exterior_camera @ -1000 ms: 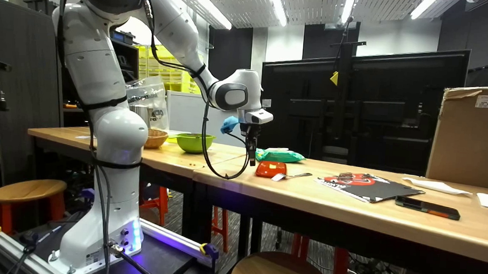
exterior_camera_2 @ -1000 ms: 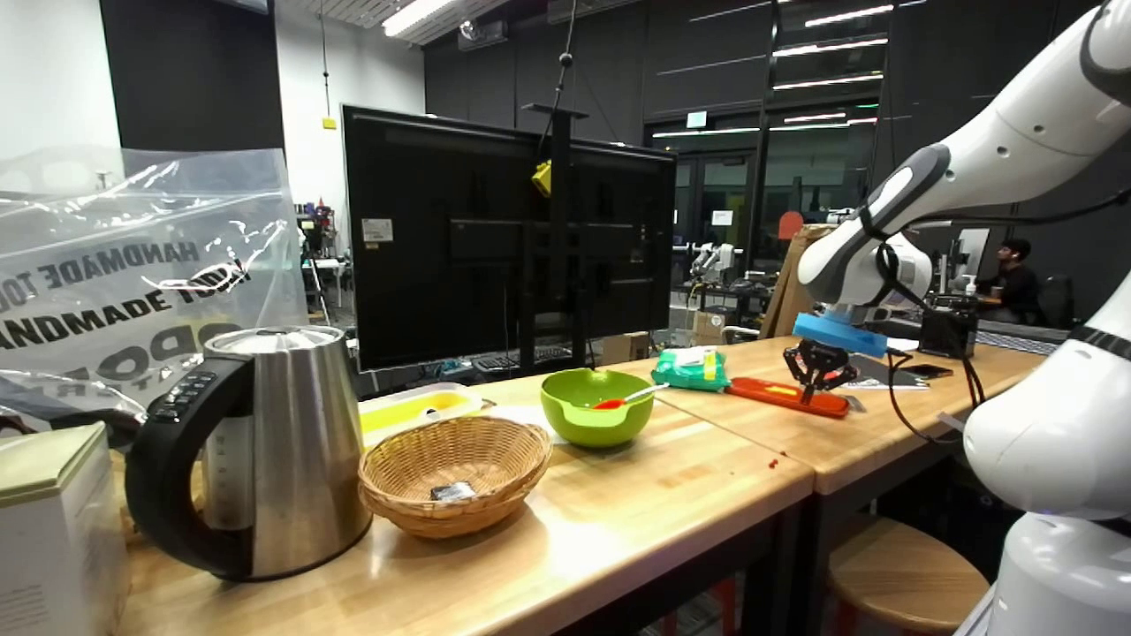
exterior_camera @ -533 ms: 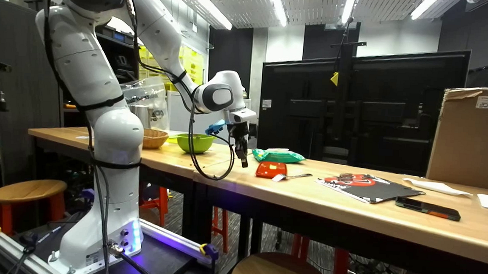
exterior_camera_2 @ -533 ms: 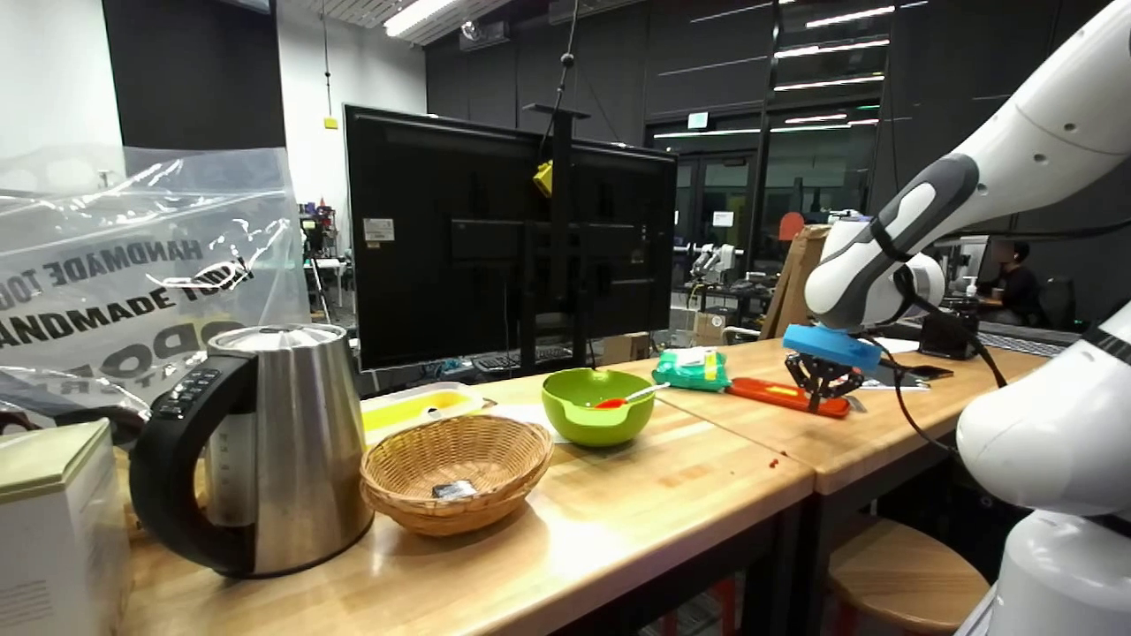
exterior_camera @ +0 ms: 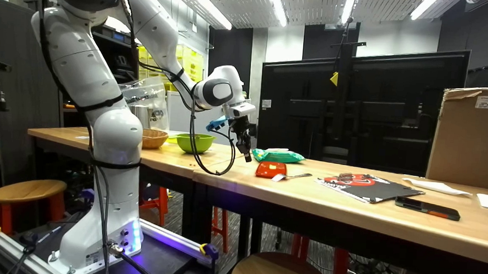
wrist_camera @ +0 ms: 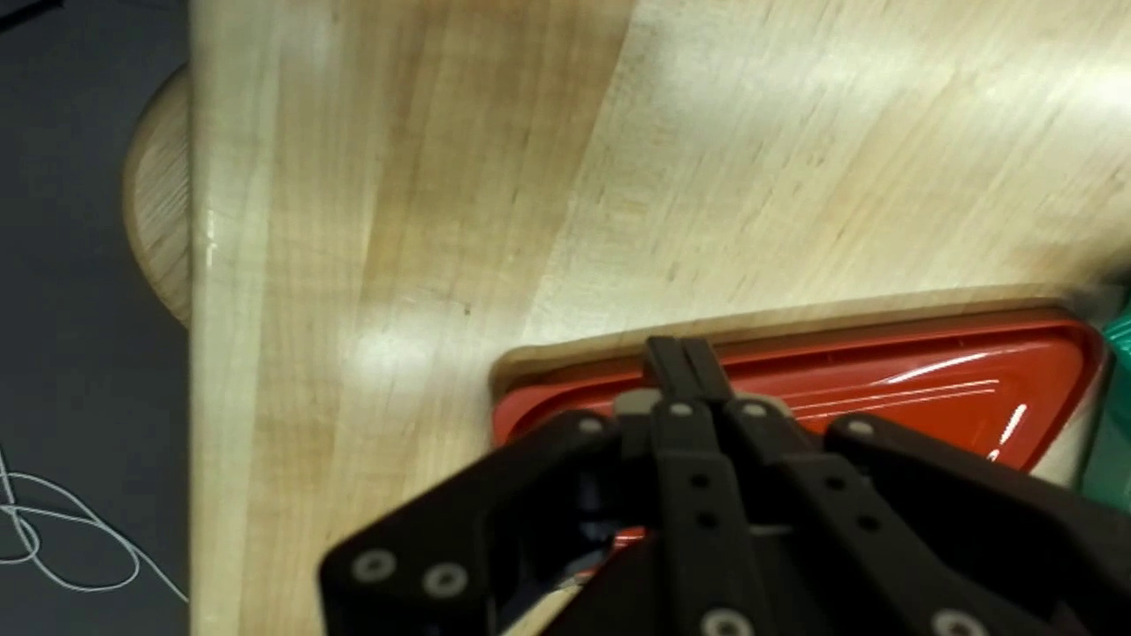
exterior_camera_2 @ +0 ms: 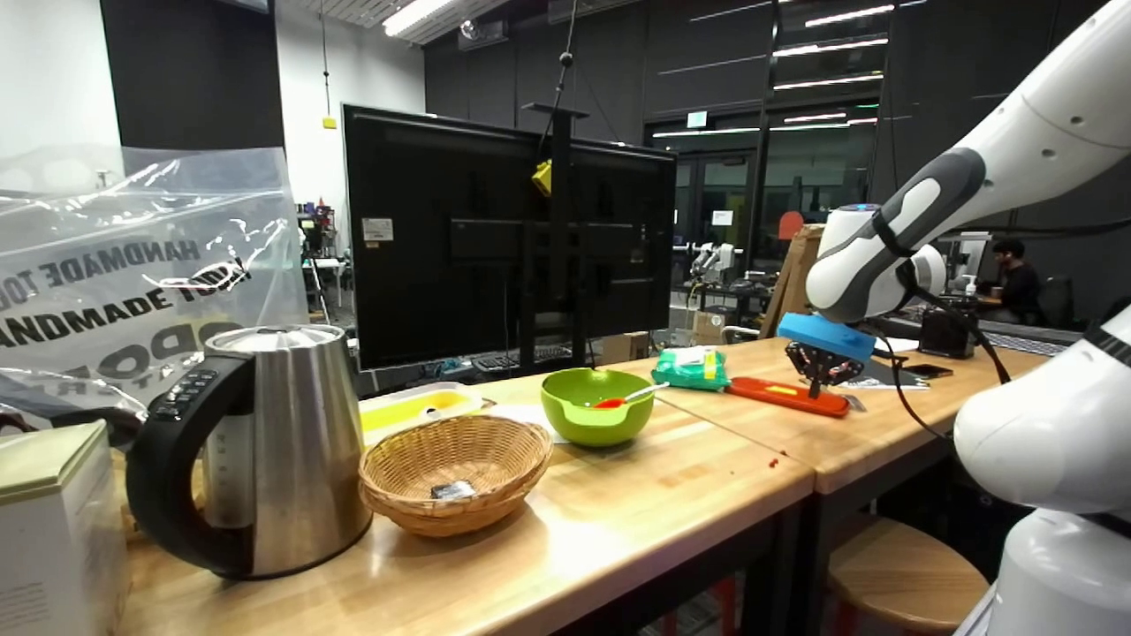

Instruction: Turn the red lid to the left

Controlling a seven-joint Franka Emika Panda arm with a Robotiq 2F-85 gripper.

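Observation:
The red lid (exterior_camera: 268,170), a low glossy tray-like piece with a small yellow patch, lies flat on the wooden table. It looks long and narrow in an exterior view (exterior_camera_2: 765,395). My gripper (exterior_camera: 248,159) is tilted, its fingertips a little above the table at the lid's right end in that view. Both black fingers (wrist_camera: 671,371) are pressed together with nothing between them. In the wrist view they overlap the near edge of the lid (wrist_camera: 937,389) and hide part of it; whether they touch it I cannot tell.
A teal-green packet (exterior_camera: 280,156) lies right against the lid's far end. A fork (exterior_camera: 296,175) rests at the lid's other side. A green bowl (exterior_camera_2: 594,415), a wicker basket (exterior_camera_2: 455,508) and a kettle (exterior_camera_2: 305,459) stand further along. The table's front edge (wrist_camera: 208,265) is close.
My hand has swung left in an exterior view and gone from upright to tilted. Over the last half second the fingertips rose slightly and shifted back right. The lid looks unmoved.

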